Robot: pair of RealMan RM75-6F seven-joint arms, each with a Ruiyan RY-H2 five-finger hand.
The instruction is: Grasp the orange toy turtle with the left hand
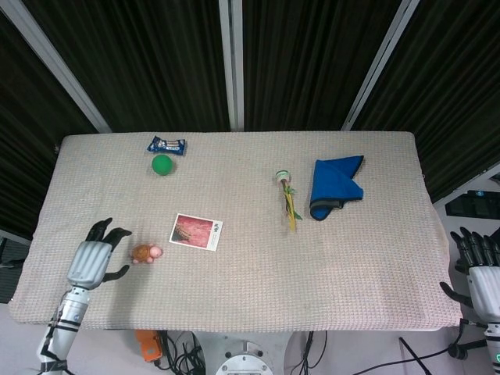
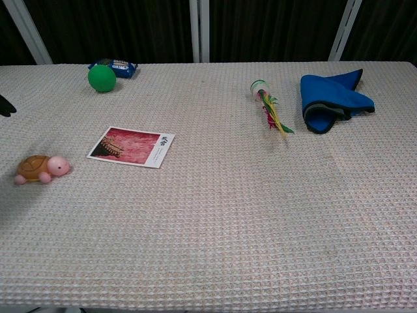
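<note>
The orange toy turtle (image 1: pixel 145 253) (image 2: pixel 42 168) with a pink head lies on the woven table cover near the front left. My left hand (image 1: pixel 98 255) hovers just left of it over the table, fingers spread, holding nothing; only a dark fingertip (image 2: pixel 6 105) shows at the chest view's left edge. My right hand (image 1: pixel 483 264) hangs off the table's right front corner with its fingers apart and empty.
A photo card (image 1: pixel 196 231) lies just right of the turtle. A green ball (image 1: pixel 162 164) and a blue snack packet (image 1: pixel 167 144) sit at the back left. A feathered shuttlecock toy (image 1: pixel 287 197) and a folded blue cloth (image 1: pixel 334 186) lie right of centre.
</note>
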